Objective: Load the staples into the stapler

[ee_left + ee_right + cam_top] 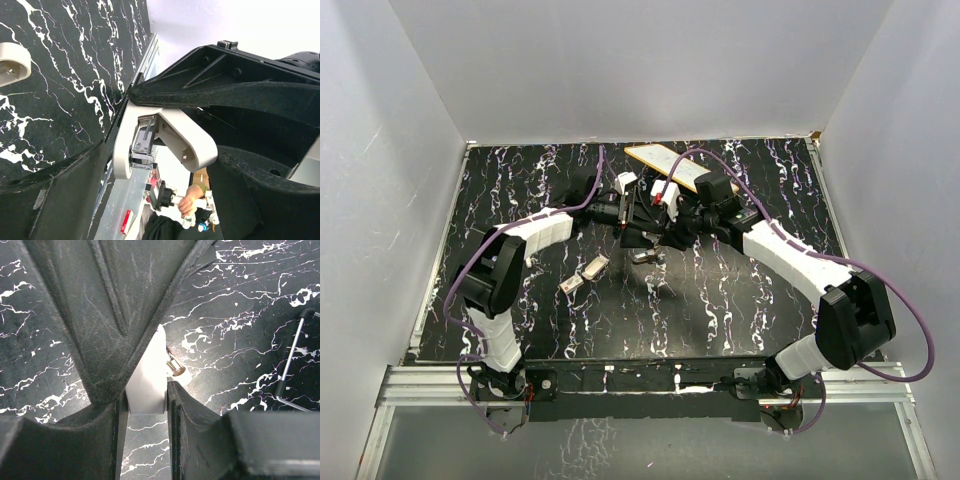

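Nearest the arm bases, a small silvery piece (585,272) lies on the black marbled worktop (720,300), with another (645,257) just beyond it. Both are too small to identify.

Further out, over the middle of the worktop, the two arms meet and the stapler (175,132) hangs in the air between them. The right end effector (145,400) is clamped on one end of the whitish body, its fingers pressed against the flat sides beside a small metal pin. The left end effector (120,120) stands wide apart around the other end, where the two arms spread in a V and bare the metal staple channel. Whether its fingers touch the stapler cannot be told.

The stapler looks light and stiff, with a smooth plastic shell that could slip or twist under a pinch. The hinge will let the free arm swing, so the flat sides of one arm near the hinge look the safest hold. The channel should stay clear.

At the far edge lies a long yellow-edged flat board (665,165).
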Motion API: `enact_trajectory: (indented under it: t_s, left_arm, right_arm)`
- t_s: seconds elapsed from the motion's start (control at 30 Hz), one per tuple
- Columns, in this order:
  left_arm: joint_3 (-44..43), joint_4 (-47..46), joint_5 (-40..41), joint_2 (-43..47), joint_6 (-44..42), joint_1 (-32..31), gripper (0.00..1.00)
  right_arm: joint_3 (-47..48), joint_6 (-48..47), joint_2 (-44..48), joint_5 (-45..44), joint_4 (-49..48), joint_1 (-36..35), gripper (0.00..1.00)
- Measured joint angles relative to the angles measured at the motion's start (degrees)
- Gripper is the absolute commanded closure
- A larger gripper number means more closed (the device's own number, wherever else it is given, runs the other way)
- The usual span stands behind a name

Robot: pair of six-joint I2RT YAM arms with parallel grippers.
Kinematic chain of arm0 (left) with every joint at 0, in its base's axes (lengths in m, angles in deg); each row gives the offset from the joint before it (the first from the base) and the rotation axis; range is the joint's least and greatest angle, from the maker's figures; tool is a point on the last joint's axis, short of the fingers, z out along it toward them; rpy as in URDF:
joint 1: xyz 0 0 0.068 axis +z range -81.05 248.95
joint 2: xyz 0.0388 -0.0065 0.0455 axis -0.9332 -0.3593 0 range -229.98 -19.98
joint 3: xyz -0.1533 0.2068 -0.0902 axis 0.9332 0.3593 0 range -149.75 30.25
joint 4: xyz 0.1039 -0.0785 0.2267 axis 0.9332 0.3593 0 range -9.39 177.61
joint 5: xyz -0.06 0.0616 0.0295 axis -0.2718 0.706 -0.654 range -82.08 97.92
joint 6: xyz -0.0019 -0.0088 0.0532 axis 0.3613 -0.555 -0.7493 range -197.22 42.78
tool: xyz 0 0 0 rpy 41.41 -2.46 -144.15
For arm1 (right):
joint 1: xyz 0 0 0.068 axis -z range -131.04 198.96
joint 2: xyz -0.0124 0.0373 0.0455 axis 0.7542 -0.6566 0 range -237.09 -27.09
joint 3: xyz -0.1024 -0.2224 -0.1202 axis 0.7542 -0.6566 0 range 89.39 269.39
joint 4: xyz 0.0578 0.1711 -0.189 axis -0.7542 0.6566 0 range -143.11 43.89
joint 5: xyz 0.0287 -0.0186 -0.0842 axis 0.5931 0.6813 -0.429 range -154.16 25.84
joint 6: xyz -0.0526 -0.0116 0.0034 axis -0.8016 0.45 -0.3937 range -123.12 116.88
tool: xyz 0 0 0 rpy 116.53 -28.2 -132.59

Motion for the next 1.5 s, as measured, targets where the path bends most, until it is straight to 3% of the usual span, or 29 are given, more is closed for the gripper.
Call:
enact_trajectory:
  t_s: [0.33,0.47,0.7,0.73,0.77,0.8,1.0,1.07,1.1,1.13,1.33,1.5]
  left_arm:
    - [-0.1,-0.2,0.0,-1.4,1.7,-0.1,0.51]
    - [-0.1,-0.5,0.0,-1.4,2.2,-0.2,0.51]
    - [-0.1,-0.5,0.0,-1.4,2.5,-0.2,0.41]
    - [-0.1,-0.5,0.0,-1.4,2.5,-0.2,0.44]
    - [-0.1,-0.5,0.0,-1.4,2.5,-0.2,0.59]
    - [-0.1,-0.5,0.0,-1.4,2.6,-0.2,0.99]
    - [0.7,-1.2,0.2,-1.4,2.3,-0.1,1.0]
    - [1.6,-2.4,0.2,-1.4,2.5,-0.2,0.41]
    - [2.0,-3.1,0.1,-1.4,2.9,-0.2,0.17]
    - [2.4,-3.7,0.2,-1.4,3.2,-0.2,0.05]
    - [2.5,-3.0,0.3,-0.7,0.2,-0.1,0.03]
    - [0.4,5.6,2.2,1.1,-10.7,2.4,0.03]
  right_arm:
    - [0.0,-0.1,-0.7,-0.7,0.3,-0.4,0.92]
    - [0.0,-0.5,-0.7,-0.3,0.5,-0.4,0.92]
    - [0.0,-1.0,-0.7,0.9,0.9,-0.4,0.92]
    - [0.0,-1.0,-0.7,1.1,1.0,-0.4,0.92]
    - [0.0,-1.0,-0.7,1.2,1.2,-0.4,0.92]
    - [0.0,-1.0,-0.7,1.4,1.2,-0.4,0.92]
    - [0.0,-1.0,-0.7,2.2,1.6,-0.3,0.92]
    - [-0.4,-1.0,-0.7,2.3,1.5,-0.3,0.92]
    - [-0.6,-1.0,-0.7,2.3,1.5,-0.4,0.92]
    - [-0.8,-1.1,-0.6,2.4,1.4,-0.4,0.92]
    - [-3.1,-2.4,0.8,2.1,1.3,-0.2,0.92]
    - [-7.5,-6.7,4.0,1.7,2.8,2.3,0.92]
